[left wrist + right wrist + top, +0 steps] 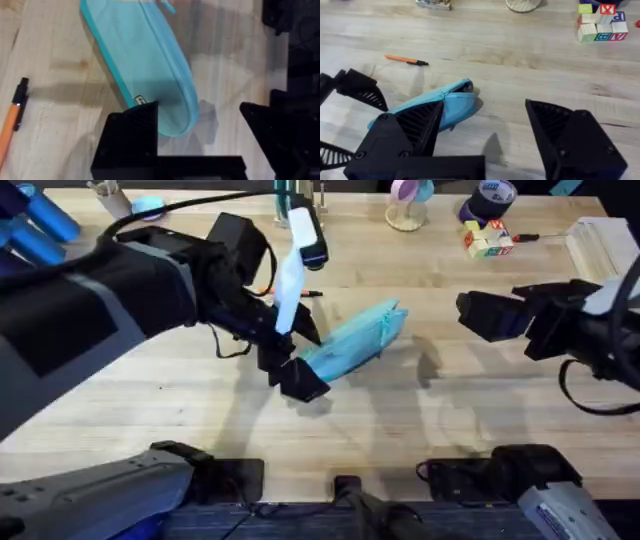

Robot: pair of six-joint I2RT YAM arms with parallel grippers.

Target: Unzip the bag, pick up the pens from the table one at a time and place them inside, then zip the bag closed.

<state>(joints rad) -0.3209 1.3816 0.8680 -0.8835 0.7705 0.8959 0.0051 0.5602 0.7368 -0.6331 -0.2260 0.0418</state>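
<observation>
Your bag (352,340) lies slantwise at the middle of the surface (400,430), its near-left end down at your left gripper (300,378) and its far end tilted up toward the right. In the right wrist view that far end gapes a little, so the zip looks at least partly open there, though you cannot tell how far it runs. Your left jaws stand apart, one finger above the bag's rounded end and the other well clear of it, so nothing is clamped. The one pen (406,60) you can see lies on the bare wood just beyond the bag on the left. Your right gripper (485,145) hangs off to the right, jaws wide apart and empty. The risk from here is slippage: with the bag not yet held at either end, any pull on the zipper could drag or swing the whole pouch, and it might sweep into the pen and roll it away.
</observation>
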